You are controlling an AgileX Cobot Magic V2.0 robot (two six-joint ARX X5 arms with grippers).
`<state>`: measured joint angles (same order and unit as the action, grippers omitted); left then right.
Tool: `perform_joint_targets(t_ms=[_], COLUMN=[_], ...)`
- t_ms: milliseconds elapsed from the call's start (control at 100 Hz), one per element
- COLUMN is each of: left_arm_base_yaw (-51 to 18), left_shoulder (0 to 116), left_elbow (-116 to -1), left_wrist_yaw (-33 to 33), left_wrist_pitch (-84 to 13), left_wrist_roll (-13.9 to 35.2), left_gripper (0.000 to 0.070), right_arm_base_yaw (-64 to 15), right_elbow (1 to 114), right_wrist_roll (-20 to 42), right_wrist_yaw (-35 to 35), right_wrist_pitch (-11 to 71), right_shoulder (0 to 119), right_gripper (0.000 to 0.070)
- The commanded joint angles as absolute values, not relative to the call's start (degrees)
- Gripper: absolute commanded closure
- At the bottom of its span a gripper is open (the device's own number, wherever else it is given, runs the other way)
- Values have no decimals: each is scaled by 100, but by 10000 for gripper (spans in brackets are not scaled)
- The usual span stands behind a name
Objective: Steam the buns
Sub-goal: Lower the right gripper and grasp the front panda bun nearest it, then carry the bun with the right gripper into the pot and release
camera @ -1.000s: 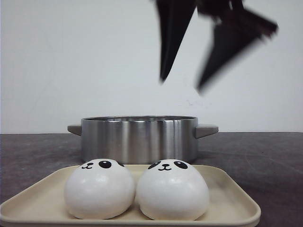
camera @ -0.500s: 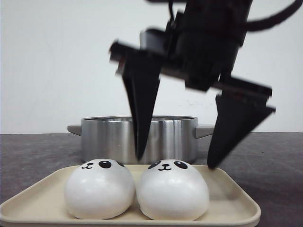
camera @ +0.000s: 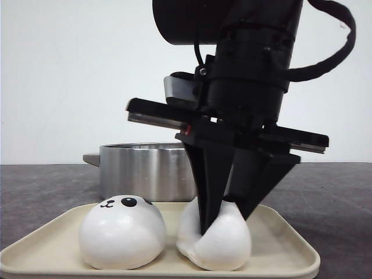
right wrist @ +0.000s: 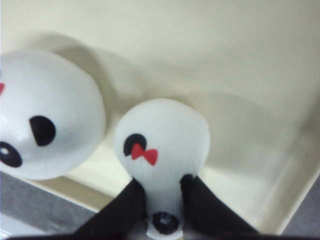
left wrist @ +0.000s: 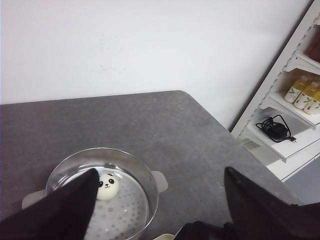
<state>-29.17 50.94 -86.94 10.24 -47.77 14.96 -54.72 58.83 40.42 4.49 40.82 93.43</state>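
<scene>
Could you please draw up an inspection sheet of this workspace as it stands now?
Surface: dark grey table; beige tray at the front.
Job's things: two panda buns on the tray, the left bun untouched, the right bun squeezed; a third bun sits in the steel pot behind.
Clutter: nothing seen.
Claws: right claw shut on the right bun; left claw open, above the pot.
Cables: black cable looping off the right arm.
Surroundings: white wall; shelf with bottles and a black cord.
</scene>
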Motion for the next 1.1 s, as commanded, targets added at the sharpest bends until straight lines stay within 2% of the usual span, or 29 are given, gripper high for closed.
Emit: perform_joint_targets(t_ms=[0, 280, 380, 460, 620, 780, 1090], left_arm_base_yaw=[-2961, -2961, -2961, -2961, -2961, -2961, -2961], left_shoulder=[5124, 5092, 5100, 5127, 5177, 5221, 5234], left_elbow=[-8790, -8790, -8790, -8790, -8790, -8790, -8790], left_wrist_yaw=[1011, 1004, 1000, 1000, 1000, 1000, 987], left_wrist_pitch=[-4709, -4707, -4703, -4681, -4663, -4672, -4768], left_wrist_roll=[1437, 1433, 1433, 1435, 1435, 1435, 1461], left_gripper=[236, 236, 236, 236, 236, 236, 236], right_arm_base_yaw=[-5553, -5881, -5843, -5653, -4910, -4213, -3660], right_elbow=[5961, 6836, 7483, 8023, 8746, 8825, 8825], right_wrist_roll=[3986, 3955, 3667, 3205, 2530, 2147, 1678], right_wrist_yaw=[434, 106, -331, -545, -532, -362, 14], right_wrist_pitch=[4051, 4066, 4066, 4069, 4125, 4237, 3999], right_shoulder=[9356, 7817, 7550, 7561, 8119, 8980, 10580], right_gripper=[696, 696, 697, 697, 697, 697, 697])
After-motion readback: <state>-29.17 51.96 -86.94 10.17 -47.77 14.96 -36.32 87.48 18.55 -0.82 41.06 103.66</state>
